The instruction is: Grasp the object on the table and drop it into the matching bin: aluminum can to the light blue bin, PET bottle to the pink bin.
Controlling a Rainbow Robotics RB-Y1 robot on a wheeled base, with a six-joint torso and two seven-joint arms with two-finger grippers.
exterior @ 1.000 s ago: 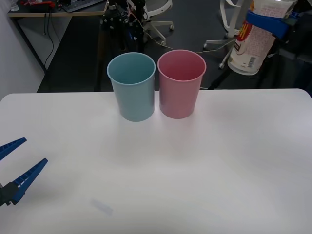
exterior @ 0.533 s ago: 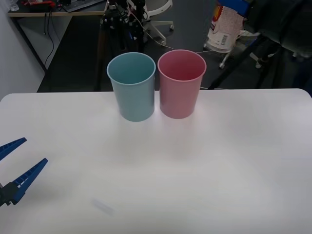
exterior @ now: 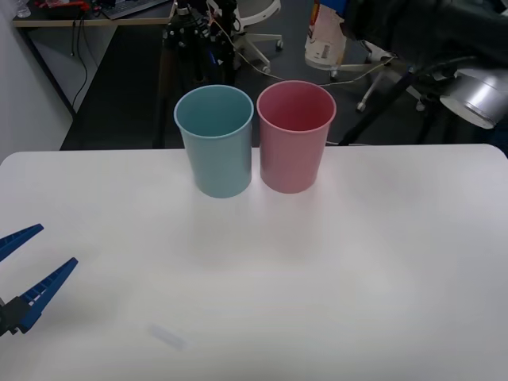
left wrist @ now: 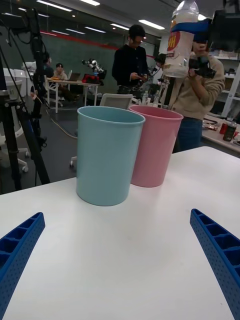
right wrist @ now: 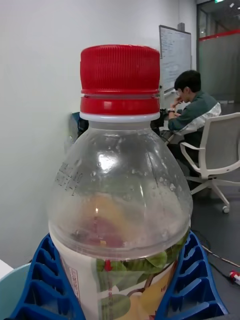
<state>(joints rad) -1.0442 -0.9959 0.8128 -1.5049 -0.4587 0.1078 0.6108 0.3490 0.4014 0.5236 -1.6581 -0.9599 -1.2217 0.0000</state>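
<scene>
- Clamping the PET bottle (right wrist: 120, 200) between its two blue ribbed fingers (right wrist: 45, 285), the right gripper (right wrist: 120, 295) is seen closed on the labelled body of the bottle, with one finger pressed against each side.
- The bottle is held upright in the right wrist view, its red screw cap (right wrist: 120, 80) uppermost and its clear shoulder bare above the fingers; a label printed with fruit and leaves is wrapped around the lower body.
- From the front view, the bottle (exterior: 324, 36) is carried high in the air by the dark right arm (exterior: 421, 32), beyond the far edge of the table and above and slightly to the right of the pink bin (exterior: 294, 135), not touching it.
- From the left wrist view, the same bottle (left wrist: 181, 40) is seen raised above and behind the pink bin (left wrist: 155, 145), gripped by a blue finger across its upper body.
- The left gripper (exterior: 20, 282) is held wide apart with nothing between its fingers, well above the left side of the table (exterior: 357, 278).
- The light blue bin (exterior: 215, 139) is stood upright just beside the pink bin, on its left, near the far edge of the white tabletop; whether the two are touching cannot be told.
- Both bins are open at the top, and nothing can be made out inside them.
</scene>
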